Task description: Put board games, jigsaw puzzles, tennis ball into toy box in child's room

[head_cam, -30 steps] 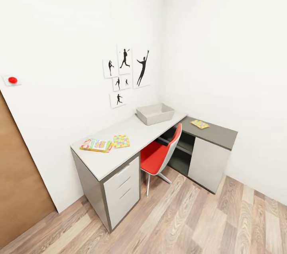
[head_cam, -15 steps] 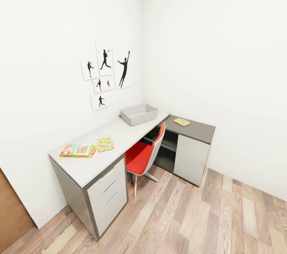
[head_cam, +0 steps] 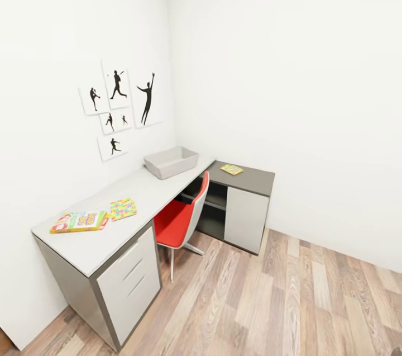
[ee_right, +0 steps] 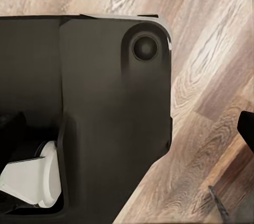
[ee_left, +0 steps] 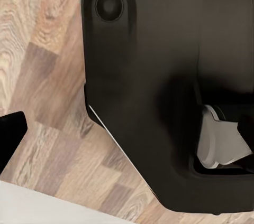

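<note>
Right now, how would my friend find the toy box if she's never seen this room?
Look along the long pale table under the black baseball pictures. At its far end, by the corner, sits the toy box. It is plain grey and hollow; the board game and puzzle are flat and colourful.

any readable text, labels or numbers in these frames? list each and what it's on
None can be read.
Board game on the table: big red print on its cover, too blurred to read.
Jigsaw puzzles: coloured pieces, no lettering.
Wall pictures: black player figures, no text.
Toy box, drawer unit, red chair: plain, no labels.
Wrist views: dark robot body over wood floor, no markings.
</note>
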Available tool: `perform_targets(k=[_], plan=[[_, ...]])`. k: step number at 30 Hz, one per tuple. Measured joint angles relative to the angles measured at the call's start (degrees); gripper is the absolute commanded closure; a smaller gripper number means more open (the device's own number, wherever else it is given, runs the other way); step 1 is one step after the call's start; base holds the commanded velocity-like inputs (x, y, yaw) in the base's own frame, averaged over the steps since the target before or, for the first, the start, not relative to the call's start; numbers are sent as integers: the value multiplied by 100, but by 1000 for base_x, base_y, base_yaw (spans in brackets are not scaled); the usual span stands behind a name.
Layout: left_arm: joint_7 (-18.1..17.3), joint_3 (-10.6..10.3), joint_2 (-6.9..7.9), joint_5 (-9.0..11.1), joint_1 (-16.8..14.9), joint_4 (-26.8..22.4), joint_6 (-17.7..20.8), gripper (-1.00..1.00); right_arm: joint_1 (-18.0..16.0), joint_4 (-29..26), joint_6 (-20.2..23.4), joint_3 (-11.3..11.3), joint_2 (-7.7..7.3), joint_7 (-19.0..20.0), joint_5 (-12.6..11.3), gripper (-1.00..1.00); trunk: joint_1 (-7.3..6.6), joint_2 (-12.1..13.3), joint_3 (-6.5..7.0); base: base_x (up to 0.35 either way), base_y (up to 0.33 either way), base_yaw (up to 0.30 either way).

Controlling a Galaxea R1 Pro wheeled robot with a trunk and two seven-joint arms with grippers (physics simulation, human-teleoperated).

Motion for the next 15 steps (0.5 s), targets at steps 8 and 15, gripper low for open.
perform_targets(k=[8,15], plan=[[7,1,29,3,-11,-400,121,-100,-186,-11,352,-24,-3,6,-85,-100,0,1,5,0,0,-284],[15,3,50,25,-235,-855,577,-100,-802,-12,1007,-30,-3,7,-416,-100,1,1,6,0,0,-284]])
